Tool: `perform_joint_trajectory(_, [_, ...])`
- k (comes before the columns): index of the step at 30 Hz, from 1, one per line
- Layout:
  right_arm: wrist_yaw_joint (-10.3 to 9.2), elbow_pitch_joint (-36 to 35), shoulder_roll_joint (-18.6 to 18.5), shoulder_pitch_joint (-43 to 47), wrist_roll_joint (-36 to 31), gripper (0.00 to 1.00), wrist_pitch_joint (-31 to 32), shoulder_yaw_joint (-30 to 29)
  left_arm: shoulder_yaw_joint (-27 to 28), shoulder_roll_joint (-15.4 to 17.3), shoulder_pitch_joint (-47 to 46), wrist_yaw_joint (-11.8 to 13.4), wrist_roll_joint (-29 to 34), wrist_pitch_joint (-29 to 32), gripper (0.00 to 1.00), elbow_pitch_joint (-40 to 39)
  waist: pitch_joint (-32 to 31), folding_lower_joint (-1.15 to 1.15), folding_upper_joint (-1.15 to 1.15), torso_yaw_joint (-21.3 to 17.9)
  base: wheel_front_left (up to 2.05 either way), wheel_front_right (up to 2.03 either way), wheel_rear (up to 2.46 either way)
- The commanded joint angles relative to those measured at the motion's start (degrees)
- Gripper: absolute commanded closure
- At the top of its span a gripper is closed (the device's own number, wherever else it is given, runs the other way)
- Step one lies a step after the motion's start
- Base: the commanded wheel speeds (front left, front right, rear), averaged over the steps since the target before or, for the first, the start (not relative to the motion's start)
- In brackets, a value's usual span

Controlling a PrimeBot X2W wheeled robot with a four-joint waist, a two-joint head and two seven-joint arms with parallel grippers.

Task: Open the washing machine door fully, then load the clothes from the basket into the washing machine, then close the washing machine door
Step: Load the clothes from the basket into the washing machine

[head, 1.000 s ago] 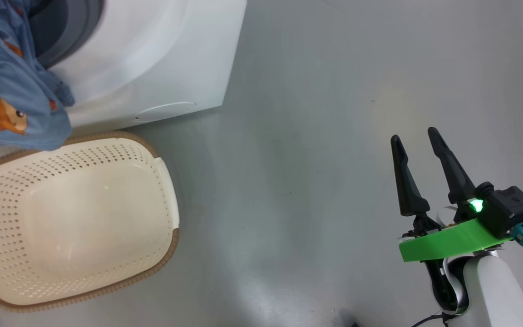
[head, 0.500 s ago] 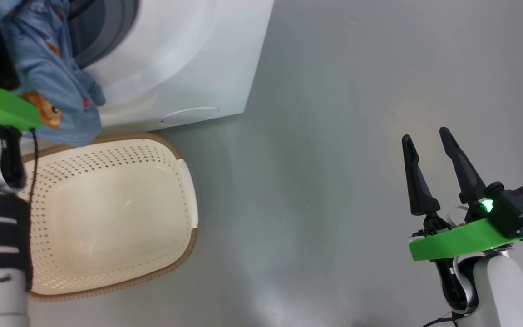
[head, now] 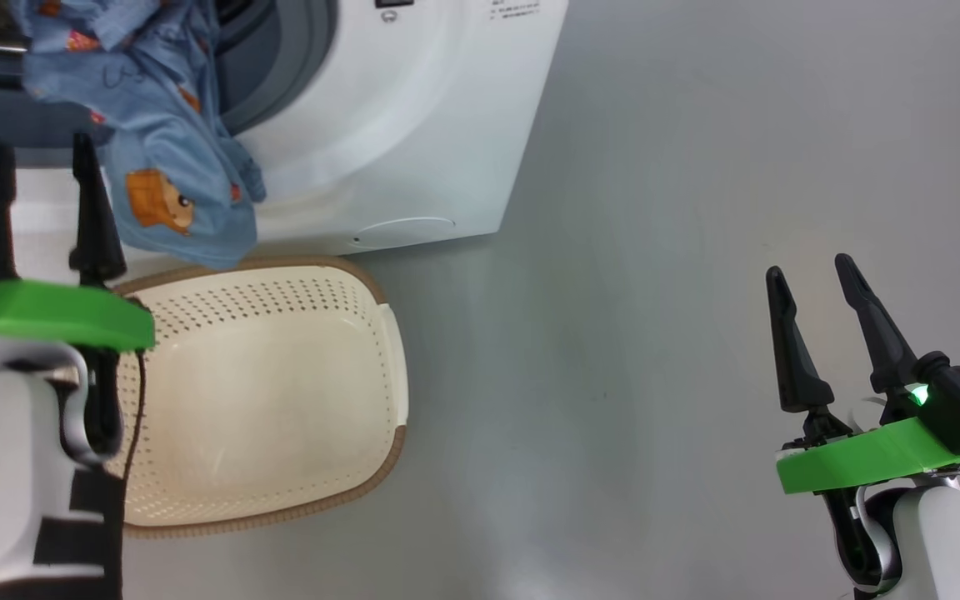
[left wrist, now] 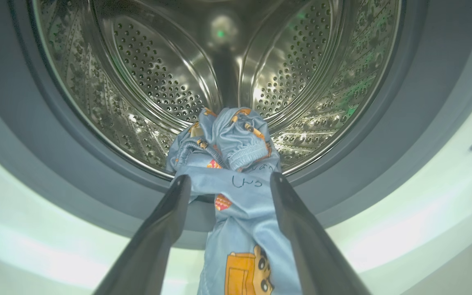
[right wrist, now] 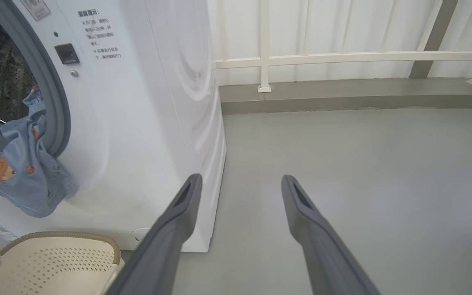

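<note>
The white washing machine [head: 413, 125] stands with its opening uncovered; the washing machine door is out of view. Light-blue clothes [head: 167, 179] with an orange cartoon figure lie half in the steel drum [left wrist: 158, 82] and hang out over the grey gasket. In the left wrist view the clothes [left wrist: 244, 213] show between the spread fingers of my left gripper [left wrist: 230, 178], which is open and holds nothing. In the head view my left gripper [head: 42, 146] stands back from the opening, to the left of the empty cream basket [head: 280, 392]. My right gripper [head: 809, 267] is open over bare floor, far right.
The basket [right wrist: 55, 262] sits on the grey floor right before the washing machine [right wrist: 150, 102], under the hanging clothes [right wrist: 27, 180]. A white railing [right wrist: 342, 57] and a low kerb run along the wall beyond the machine. Open floor stretches to the right.
The head camera has shifted, so the whole scene slid right. My left gripper has drawn back from the opening, open, leaving the clothes draped over the lip. The right arm has held still.
</note>
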Motion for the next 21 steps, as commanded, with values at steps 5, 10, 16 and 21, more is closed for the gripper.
perform_joint_trajectory(5, [0.07,-1.28,-1.06,1.92,-0.73,0.00,-0.28,0.92,1.83,1.13,6.60,-0.15,0.31,-0.30,0.00,-5.03,-1.36,0.00,0.00,1.33,0.00,0.00,0.00])
perform_joint_trajectory(10, [0.07,-1.47,-1.43,2.16,-0.70,0.00,-0.28,0.74,2.24,0.44,11.60,-0.15,0.46,-0.30,0.00,-7.87,-1.35,0.00,0.00,2.03,0.00,0.00,0.00])
perform_joint_trajectory(16, [0.07,-1.42,-1.81,2.43,-0.64,0.00,-0.28,0.54,3.04,-0.11,16.68,-0.15,0.77,-0.30,0.00,-11.38,-1.60,0.00,0.00,2.59,0.00,0.00,0.00])
perform_joint_trajectory(21, [0.07,-1.05,-2.13,3.10,-0.58,0.00,-0.28,0.44,4.06,-0.95,20.98,-0.15,0.43,-0.30,0.00,-13.92,-2.77,0.00,0.00,2.95,0.00,0.00,0.00])
